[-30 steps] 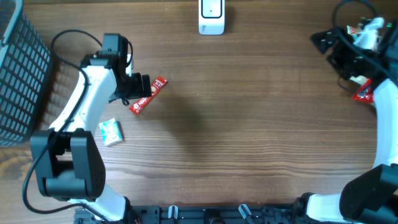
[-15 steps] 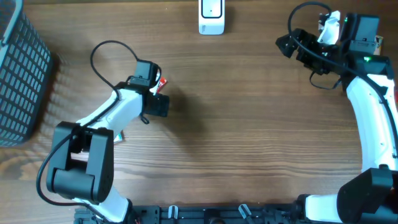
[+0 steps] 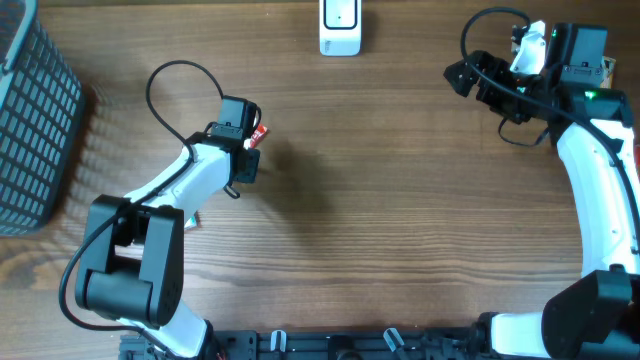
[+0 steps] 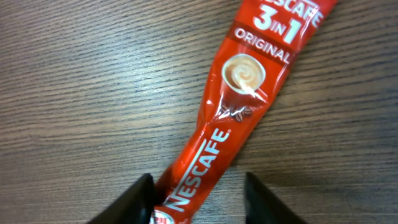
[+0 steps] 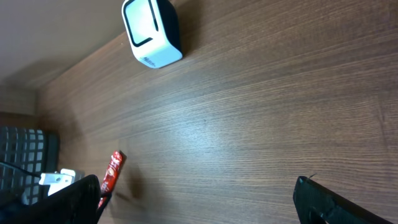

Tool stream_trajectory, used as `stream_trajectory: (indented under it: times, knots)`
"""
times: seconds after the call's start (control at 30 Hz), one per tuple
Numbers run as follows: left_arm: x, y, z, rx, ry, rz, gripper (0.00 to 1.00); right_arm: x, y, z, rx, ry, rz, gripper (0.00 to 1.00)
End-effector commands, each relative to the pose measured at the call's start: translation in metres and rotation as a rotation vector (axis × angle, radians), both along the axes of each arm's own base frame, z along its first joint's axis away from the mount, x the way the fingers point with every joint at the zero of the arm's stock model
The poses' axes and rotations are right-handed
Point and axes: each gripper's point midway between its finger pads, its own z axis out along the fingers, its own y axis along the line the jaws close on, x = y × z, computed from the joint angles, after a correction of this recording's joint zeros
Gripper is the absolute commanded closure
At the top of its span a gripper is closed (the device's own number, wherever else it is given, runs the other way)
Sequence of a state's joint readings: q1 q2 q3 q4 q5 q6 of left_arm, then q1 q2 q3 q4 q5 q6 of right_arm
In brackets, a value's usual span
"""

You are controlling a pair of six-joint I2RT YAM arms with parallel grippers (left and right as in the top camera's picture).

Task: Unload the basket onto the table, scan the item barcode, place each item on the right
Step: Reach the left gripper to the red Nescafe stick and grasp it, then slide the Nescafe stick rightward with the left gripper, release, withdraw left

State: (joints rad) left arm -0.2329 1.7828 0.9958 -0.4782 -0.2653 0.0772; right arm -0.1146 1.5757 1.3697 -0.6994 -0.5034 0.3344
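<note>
A red Nescafe 3-in-1 sachet [image 4: 249, 93] lies flat on the wooden table, slanting up to the right. In the overhead view only its top end [image 3: 257, 136] shows beside the left wrist. My left gripper [image 4: 198, 190] is down over the sachet's lower end with its jaws astride it: the left finger [image 4: 142, 198] touches the sachet's edge, while the right finger [image 4: 256, 198] stands a gap away. My right gripper [image 5: 202, 202] hangs wide open and empty at the back right [image 3: 462, 75]. The white scanner [image 3: 340, 27] stands at the table's back edge.
A dark mesh basket [image 3: 35, 120] takes up the far left. A small pale box [image 3: 190, 215] peeks out from under the left arm. From the right wrist, the scanner [image 5: 152, 32] and the sachet [image 5: 111, 171] both show across bare wood.
The left arm has moved right and down over the sachet, and its jaws have narrowed around it. The right arm swung inward a second ago and has since held still.
</note>
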Motion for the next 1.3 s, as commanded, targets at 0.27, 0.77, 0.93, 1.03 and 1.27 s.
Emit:
stream_trajectory:
  times: [0.27, 0.77, 0.93, 1.03, 1.27]
  knots:
    - [-0.006, 0.007, -0.011, -0.004, 0.033, 0.021, 0.42, 0.002, -0.001, 0.004, -0.025, -0.018, 0.008, 0.00]
    - [-0.004, -0.027, -0.003, -0.235, 0.021, 0.032, 0.94, 0.003, -0.010, 0.000, -0.065, -0.010, -0.028, 0.00]
    - [0.005, -0.078, 0.040, -0.613, -0.033, 0.108, 0.92, 0.000, -0.011, -0.003, -0.073, 0.012, -0.035, 0.00]
    - [0.003, -0.118, 0.074, -0.944, 0.020, 0.130, 0.93, -0.003, -0.011, -0.005, -0.071, 0.026, -0.035, 0.00]
    - [-0.021, -0.159, 0.106, -1.309, 0.266, 0.163, 0.86, -0.009, -0.010, -0.009, -0.065, 0.057, -0.032, 0.00]
